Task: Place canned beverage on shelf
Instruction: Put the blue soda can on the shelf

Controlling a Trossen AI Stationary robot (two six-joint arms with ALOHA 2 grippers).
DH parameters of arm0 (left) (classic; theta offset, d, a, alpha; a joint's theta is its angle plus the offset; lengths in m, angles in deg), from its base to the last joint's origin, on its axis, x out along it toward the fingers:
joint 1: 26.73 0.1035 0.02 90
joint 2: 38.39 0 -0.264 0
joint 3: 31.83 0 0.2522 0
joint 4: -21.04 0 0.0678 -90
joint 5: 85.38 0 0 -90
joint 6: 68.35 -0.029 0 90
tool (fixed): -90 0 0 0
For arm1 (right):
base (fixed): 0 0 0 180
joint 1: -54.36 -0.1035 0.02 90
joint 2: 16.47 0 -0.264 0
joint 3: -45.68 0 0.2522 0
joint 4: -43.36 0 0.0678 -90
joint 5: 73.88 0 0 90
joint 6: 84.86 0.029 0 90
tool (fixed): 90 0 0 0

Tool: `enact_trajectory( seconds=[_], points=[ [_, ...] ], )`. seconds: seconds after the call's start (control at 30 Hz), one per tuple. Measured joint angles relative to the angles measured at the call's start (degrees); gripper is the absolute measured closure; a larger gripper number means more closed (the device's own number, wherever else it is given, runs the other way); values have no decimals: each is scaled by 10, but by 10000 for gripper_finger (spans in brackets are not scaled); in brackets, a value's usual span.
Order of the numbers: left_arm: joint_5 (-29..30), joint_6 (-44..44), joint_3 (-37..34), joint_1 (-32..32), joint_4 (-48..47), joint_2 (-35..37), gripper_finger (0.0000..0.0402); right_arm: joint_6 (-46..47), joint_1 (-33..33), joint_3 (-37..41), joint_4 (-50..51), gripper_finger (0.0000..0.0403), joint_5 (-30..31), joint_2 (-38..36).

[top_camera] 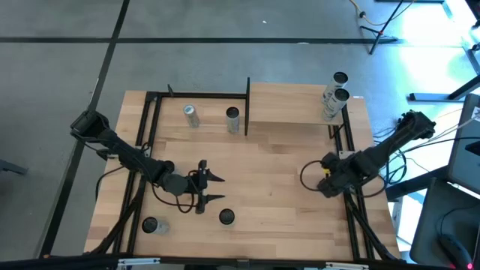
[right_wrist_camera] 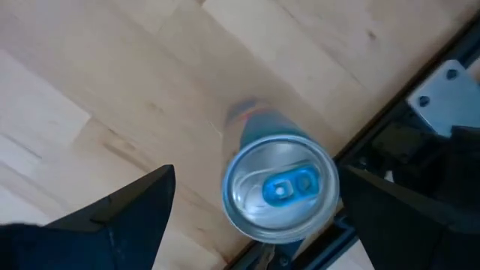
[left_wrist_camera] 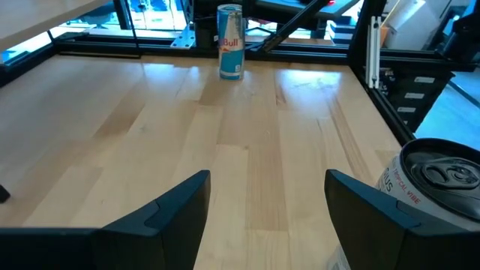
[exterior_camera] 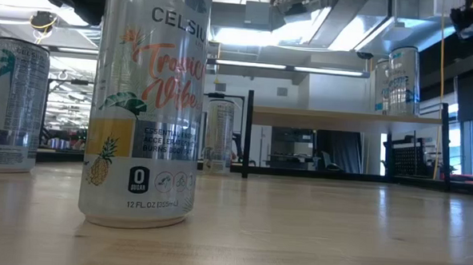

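At the left of the light wooden counter (top_camera: 285, 172), the left gripper (top_camera: 213, 188) is held released well above the surface, nothing between its jaws, a pale Celsius can (top_camera: 226, 217) standing near it. The raised light-wood shelf (top_camera: 289, 103) carries two silver cans (top_camera: 335, 96) at its right end. The right gripper (right_wrist_camera: 255, 210) is spread wide over an upright blue-tabbed silver can (right_wrist_camera: 280, 187), apparently without contact.

Two dark robot arms reach inward over a table. The left arm stretches from the left edge toward the middle, level, its left gripper (top_camera: 212, 187) partly open. The right arm bends in from the right edge, its right gripper (top_camera: 324, 169) pointing downward, fingers parted.
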Motion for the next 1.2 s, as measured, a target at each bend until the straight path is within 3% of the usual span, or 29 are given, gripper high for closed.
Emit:
enact_trajectory(
  seconds=[0.33, 0.6, 0.77, 0.93, 1.07, 1.2],
  points=[
    [0, -4, 0, 0, -1, 0, 154, -26, 0, 42, -13, 55, -10, 4],
    [0, -5, 0, 0, -1, 0, 154, -114, 1, 47, -37, 203, -5, 4],
    [0, -5, 0, 0, -1, 0, 154, -197, 1, 15, -90, 203, 0, 5],
    [-1, -5, 0, 0, -1, 0, 154, -298, 4, -28, -133, 203, 67, 13],
    [-1, -5, 0, 0, 2, 0, 154, -426, 35, -54, -198, 203, 90, 50],
    [-7, -6, 0, 0, 15, 0, 154, -593, 89, -91, -234, 203, 58, 119]
  ],
)
